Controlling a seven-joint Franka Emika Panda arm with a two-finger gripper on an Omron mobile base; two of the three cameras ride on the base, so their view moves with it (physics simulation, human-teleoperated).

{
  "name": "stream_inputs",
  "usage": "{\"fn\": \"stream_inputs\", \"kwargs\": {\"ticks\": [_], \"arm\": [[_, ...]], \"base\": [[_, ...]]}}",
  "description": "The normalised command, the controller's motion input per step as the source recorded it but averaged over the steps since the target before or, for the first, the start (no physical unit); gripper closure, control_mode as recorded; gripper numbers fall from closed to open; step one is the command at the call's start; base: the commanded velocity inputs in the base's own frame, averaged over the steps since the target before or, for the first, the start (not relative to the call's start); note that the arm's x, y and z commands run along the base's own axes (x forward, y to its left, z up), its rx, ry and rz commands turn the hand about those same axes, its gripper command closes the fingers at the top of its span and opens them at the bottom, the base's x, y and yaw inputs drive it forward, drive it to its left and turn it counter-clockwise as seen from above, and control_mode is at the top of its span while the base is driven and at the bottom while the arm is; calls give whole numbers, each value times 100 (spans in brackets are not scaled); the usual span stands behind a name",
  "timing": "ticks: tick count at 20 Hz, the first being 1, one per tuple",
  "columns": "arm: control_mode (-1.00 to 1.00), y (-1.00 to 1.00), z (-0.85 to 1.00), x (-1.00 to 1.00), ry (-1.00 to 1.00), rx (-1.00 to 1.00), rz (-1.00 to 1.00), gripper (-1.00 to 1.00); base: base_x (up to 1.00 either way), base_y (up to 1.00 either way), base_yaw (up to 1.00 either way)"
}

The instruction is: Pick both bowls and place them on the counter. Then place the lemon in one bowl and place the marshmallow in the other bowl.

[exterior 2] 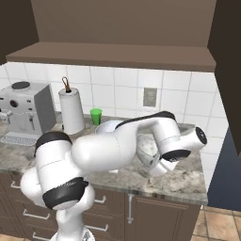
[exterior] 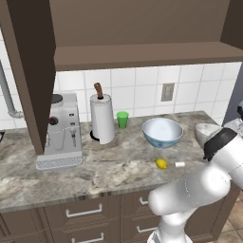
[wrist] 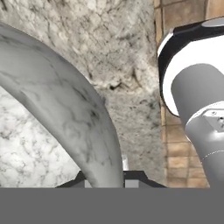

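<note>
Marbled bowl (wrist: 65, 113) carried at counter (exterior: 95, 171) edge.
Gripper (wrist: 111, 177) clamped on rim, keeping bowl level for set-down near patterned bowl (exterior: 162, 132), lemon (exterior: 161, 163), marshmallow (exterior: 180, 164).

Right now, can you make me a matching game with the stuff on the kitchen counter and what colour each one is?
Things:
1. lemon
2. marshmallow
3. cup
4. bowl beside the cup

Colours:
A. green
B. white outside with blue pattern, pale blue inside
C. yellow
D. plain white

Pairs: 1-C, 2-D, 3-A, 4-B
</note>
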Motion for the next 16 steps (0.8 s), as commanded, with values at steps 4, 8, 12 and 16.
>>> {"fn": "stream_inputs", "kwargs": {"ticks": [4, 8, 12, 16], "arm": [[-100, -15, -40, 26, -5, 0, 0, 100], [-100, -21, -31, 27, -4, 0, 0, 100], [-100, -19, -27, 25, -2, 0, 0, 100], [-100, -14, -21, 22, 0, 0, 0, 100]], "base": [[0, 0, 0], [0, 0, 0], [0, 0, 0], [0, 0, 0]]}}
